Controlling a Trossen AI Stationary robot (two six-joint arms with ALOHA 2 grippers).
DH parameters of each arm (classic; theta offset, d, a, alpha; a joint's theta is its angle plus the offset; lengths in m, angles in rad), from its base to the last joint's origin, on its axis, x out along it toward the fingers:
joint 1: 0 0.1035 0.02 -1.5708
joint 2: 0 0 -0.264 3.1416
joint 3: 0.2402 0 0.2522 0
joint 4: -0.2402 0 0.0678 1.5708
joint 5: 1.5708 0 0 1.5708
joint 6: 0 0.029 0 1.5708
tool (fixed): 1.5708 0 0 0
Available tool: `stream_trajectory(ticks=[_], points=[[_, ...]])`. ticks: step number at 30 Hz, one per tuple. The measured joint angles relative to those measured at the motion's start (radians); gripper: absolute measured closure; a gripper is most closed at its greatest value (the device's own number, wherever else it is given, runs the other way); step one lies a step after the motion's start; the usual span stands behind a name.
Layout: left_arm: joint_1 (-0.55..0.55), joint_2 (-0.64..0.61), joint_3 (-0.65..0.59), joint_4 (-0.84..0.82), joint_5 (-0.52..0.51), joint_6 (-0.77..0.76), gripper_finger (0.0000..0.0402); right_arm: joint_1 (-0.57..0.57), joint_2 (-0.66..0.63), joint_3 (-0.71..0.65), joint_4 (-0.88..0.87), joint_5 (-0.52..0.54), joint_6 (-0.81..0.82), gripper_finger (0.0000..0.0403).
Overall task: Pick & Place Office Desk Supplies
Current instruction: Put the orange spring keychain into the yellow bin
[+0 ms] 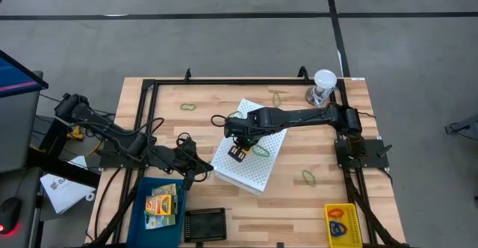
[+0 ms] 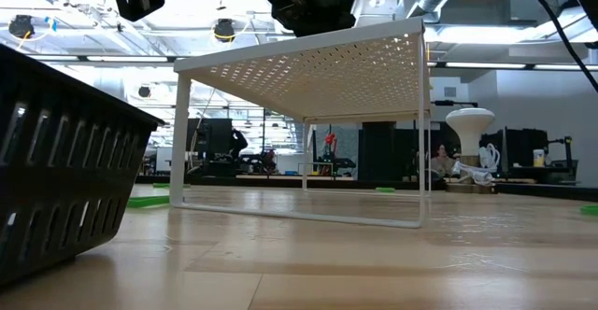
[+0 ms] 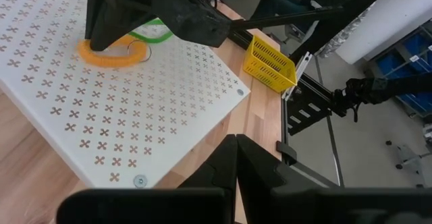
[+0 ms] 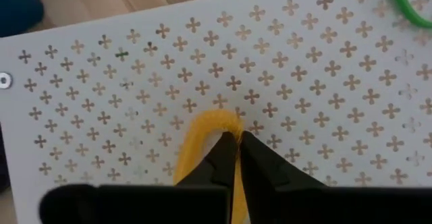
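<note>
An orange rubber band (image 3: 111, 54) lies on top of the white perforated box (image 1: 250, 158) in the middle of the table. My right gripper (image 4: 236, 143) reaches down from the right and is shut on it. A green rubber band (image 3: 152, 34) lies on the same top just beyond. My left gripper (image 3: 236, 143) hangs shut and holding nothing off the box's near-left corner (image 1: 203, 169). Crayon boxes (image 1: 164, 202) lie in a blue bin at the near left. My right gripper pinches one end of the orange band's loop (image 4: 202, 126) between its two fingertips. The fingers come from above, pointing steeply down. The rest of the band (image 3: 101, 57) lies flat and slack on the box's top.
Loose olive bands lie on the wood at the far left (image 1: 187, 106), far middle (image 1: 276, 97) and near right (image 1: 308, 177). A white lamp (image 1: 323, 86) stands at the far right, a yellow basket (image 1: 342, 224) at the near right, a black basket (image 1: 205, 224) at the near edge.
</note>
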Motion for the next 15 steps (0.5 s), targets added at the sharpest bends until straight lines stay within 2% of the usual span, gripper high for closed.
stream_trajectory(ticks=[15], points=[[0.000, 0.000, 0.000, 0.000, 0.000, 0.003, 0.0401, 0.045, -0.047, 0.005, -0.034, 0.080, 0.059, 0.0402]])
